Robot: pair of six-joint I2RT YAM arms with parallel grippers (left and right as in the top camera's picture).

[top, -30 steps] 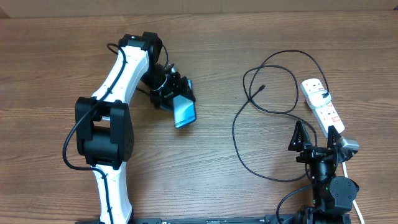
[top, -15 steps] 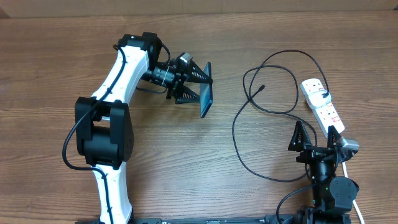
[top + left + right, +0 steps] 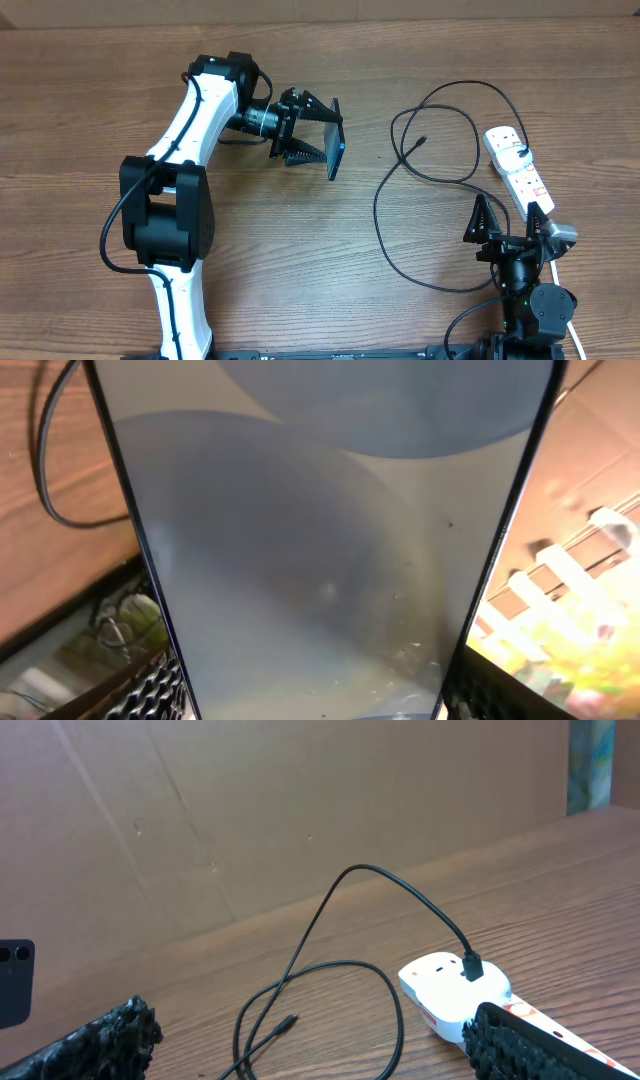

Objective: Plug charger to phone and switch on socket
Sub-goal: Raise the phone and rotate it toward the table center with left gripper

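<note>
My left gripper [image 3: 328,135] is shut on the phone [image 3: 336,150], holding it above the table, edge-on to the overhead camera. In the left wrist view the phone's screen [image 3: 320,540] fills the frame between my fingers [image 3: 150,690]. Its dark back [image 3: 15,982] shows at the far left of the right wrist view. The charger cable [image 3: 385,200] loops over the right half of the table; its plug tip [image 3: 422,141] lies free and its plug head [image 3: 522,152] sits in the socket [image 3: 513,168]. My right gripper [image 3: 508,215] stands open just in front of the socket, holding nothing.
The white socket [image 3: 450,995] lies slanted near the right edge, its white cord [image 3: 572,325] running past my right arm. The cable's loose loops [image 3: 330,980] and tip [image 3: 288,1020] lie between the two arms. A brown cardboard wall [image 3: 250,820] stands behind the table.
My left gripper has lifted the phone from a low, screen-up tilt and carried it to the right, turning it edge-on. The right arm, cable and socket have not moved.
</note>
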